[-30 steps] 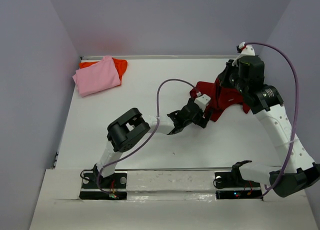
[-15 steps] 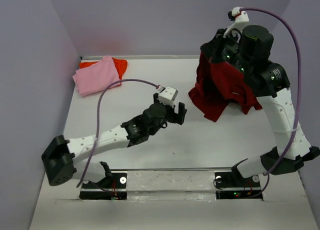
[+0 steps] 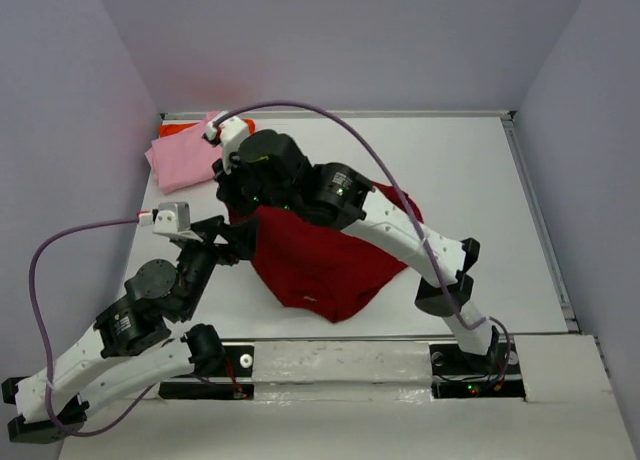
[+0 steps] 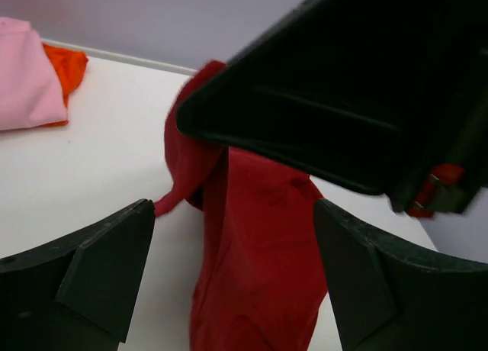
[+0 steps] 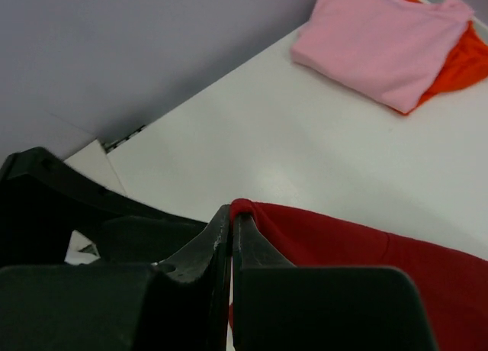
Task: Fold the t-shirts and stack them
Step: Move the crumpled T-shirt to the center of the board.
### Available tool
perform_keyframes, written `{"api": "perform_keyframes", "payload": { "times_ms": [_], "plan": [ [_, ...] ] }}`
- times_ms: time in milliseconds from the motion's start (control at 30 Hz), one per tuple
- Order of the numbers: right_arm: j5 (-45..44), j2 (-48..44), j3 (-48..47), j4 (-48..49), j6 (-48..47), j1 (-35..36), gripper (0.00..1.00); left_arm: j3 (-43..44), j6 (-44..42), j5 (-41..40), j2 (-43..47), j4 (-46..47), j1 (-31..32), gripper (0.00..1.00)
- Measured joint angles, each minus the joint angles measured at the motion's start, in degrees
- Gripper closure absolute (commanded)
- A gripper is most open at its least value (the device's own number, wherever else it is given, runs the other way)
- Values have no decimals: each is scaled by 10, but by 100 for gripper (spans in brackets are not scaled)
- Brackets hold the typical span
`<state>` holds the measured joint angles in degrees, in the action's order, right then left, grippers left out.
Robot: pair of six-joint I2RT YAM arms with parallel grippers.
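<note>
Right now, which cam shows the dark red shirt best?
Top external: most of the dark red shirt shows, hanging from the right gripper. Left wrist shows only a middle stretch framed by the open left gripper. Right wrist shows just the pinched edge and a strip beside it.

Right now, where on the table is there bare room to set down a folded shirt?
The right half of the table is bare, bordered by the right arm, the far edge and the right edge. Left of centre is crowded: the right gripper pinches the crimson shirt, the open left gripper faces it, the pink shirt lies behind.
</note>
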<state>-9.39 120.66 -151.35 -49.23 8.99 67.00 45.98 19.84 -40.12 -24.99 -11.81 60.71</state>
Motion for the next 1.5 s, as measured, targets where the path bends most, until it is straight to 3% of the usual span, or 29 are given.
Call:
{"api": "perform_keyframes", "payload": {
  "times_ms": [167, 300, 533, 667, 767, 933, 1267, 1433, 1500],
  "plan": [
    [-18, 7, -3, 14, -3, 54, 100, -27, 15, -48, 91, -52, 1, 6],
    [-80, -45, 14, 34, -20, 66, 100, -27, 19, -69, 98, -60, 1, 6],
    [-337, -232, 101, 95, -143, 55, 100, -31, 19, -64, 57, -61, 1, 5],
    [-486, -379, 276, 261, -278, 45, 100, -34, 19, -61, 61, -60, 4, 5],
    [-589, -469, 435, 475, -437, 34, 100, -34, 19, -60, 57, -60, 3, 5],
    [-663, -497, 555, 625, -536, 9, 100, -33, 16, -54, 4, -55, 3, 5],
    [-698, -415, 770, 658, -532, -13, 100, -32, 19, -12, -76, -33, 3, 5],
    [-697, -412, 814, 652, -480, -18, 100, -24, 12, -5, -99, -29, 3, 4],
    [-677, -412, 813, 601, -399, -18, 100, -19, 4, -6, -102, -29, 3, 4]
  ]
}}
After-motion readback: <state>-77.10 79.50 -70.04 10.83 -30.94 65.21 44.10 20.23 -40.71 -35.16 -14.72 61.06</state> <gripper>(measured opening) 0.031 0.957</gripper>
